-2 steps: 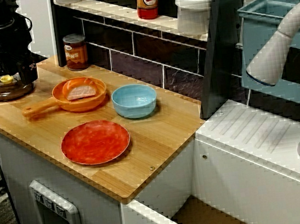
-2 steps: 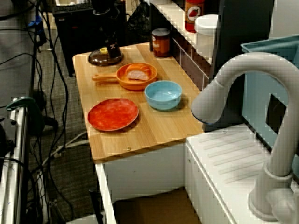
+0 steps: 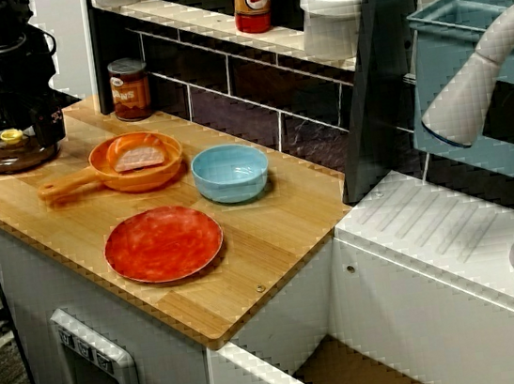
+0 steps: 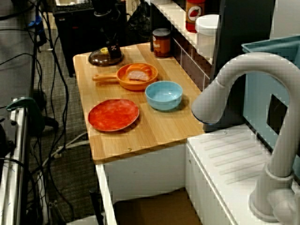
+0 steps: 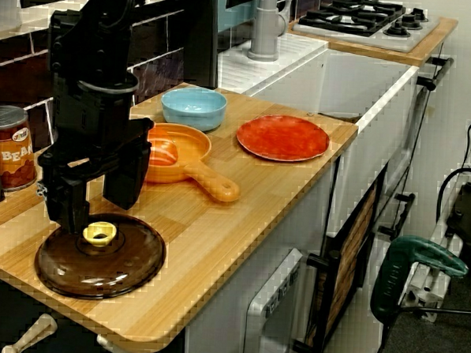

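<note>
Front view from above, gripper: the black gripper [image 3: 32, 127] hangs at the far left end of the desk [image 3: 272, 237], right by the brown lid [image 3: 6, 157]; from here I cannot tell how the jaws stand.
Front view from above, change: next to the picture a moment earlier, hardly anything differs. The arm holds almost the same pose and the lid lies in the same spot, flat on the desk, not lifted.
Front view from above, surroundings: an orange pan [image 3: 101, 160], a blue bowl [image 3: 230, 172] and a red plate [image 3: 163, 244] sit to the right of the lid, with a can [image 3: 130, 88] by the back wall.
View from the sink end, lid: the lid [image 4: 99, 59] lies at the far end of the desk, and the gripper [image 4: 111, 49] partly covers it.
Close side view, jaws: spread, both beside the yellow knob [image 5: 100, 233] and down at lid level, pinching nothing.
Close side view, lid: the lid [image 5: 101, 256] rests whole on the desk, beside the pan [image 5: 211, 187].
</note>
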Motion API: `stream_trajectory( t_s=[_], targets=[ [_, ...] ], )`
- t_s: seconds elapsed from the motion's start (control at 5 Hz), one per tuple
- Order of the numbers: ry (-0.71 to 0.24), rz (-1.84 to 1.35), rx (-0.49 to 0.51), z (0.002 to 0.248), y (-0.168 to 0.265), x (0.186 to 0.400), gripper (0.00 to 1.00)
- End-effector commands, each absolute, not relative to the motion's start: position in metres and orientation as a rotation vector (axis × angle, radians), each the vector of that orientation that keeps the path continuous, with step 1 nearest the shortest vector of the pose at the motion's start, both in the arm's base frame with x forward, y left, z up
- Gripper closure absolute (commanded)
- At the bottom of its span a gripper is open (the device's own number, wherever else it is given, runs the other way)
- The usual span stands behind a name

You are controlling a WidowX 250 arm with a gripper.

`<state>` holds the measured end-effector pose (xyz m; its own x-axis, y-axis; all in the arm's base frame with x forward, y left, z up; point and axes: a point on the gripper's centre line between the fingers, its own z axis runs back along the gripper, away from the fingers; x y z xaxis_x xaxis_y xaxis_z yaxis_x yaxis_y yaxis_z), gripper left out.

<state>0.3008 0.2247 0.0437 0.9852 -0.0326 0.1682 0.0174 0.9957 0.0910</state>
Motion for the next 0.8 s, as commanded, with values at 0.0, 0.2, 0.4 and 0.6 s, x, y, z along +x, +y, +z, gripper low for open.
stream_trajectory(
  t_s=[0.0,0.2,0.4,0.6],
  targets=[
    [-0.134,0.026,0.093,0.057,0.242,0.310,0.00],
    [-0.128,0.027,0.093,0.070,0.246,0.308,0.00],
    [-0.133,0.022,0.080,0.082,0.250,0.303,0.00],
    [-0.133,0.023,0.077,0.087,0.254,0.302,0.00]
  ],
)
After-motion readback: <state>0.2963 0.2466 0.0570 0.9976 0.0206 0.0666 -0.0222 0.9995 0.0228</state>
